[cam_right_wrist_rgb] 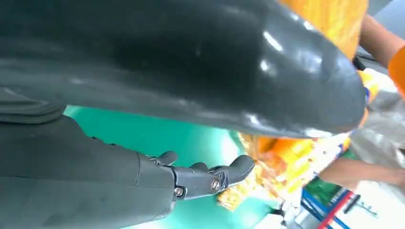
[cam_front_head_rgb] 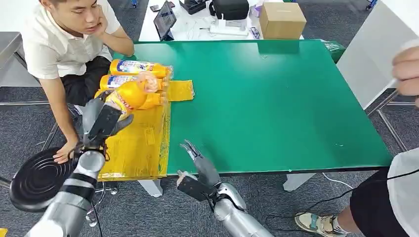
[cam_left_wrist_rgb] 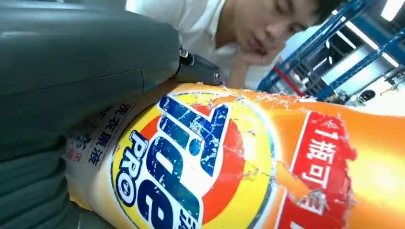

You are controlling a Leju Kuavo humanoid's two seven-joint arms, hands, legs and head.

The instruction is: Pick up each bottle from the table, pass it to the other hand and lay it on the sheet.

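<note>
My left hand (cam_front_head_rgb: 102, 121) grips an orange-yellow detergent bottle (cam_front_head_rgb: 134, 95) by its base, above the yellow sheet (cam_front_head_rgb: 136, 143) at the table's left end. Up close in the left wrist view, the bottle's (cam_left_wrist_rgb: 229, 162) blue and red label lies against the grey palm (cam_left_wrist_rgb: 71, 71). Three more yellow bottles lie on the sheet beyond it, in a row, the nearest partly hidden by the held bottle. My right hand (cam_front_head_rgb: 197, 168) hangs at the table's near edge, fingers spread and holding nothing. Its thumb and fingers (cam_right_wrist_rgb: 210, 179) show over the green top.
The green table (cam_front_head_rgb: 276, 98) stretches wide to the right of the sheet. A seated person (cam_front_head_rgb: 69, 44) leans at the far left corner, one hand by a black stool (cam_front_head_rgb: 37, 180). Another person's hand (cam_front_head_rgb: 407, 69) and leg are at the right edge. A cardboard box (cam_front_head_rgb: 281, 19) stands behind.
</note>
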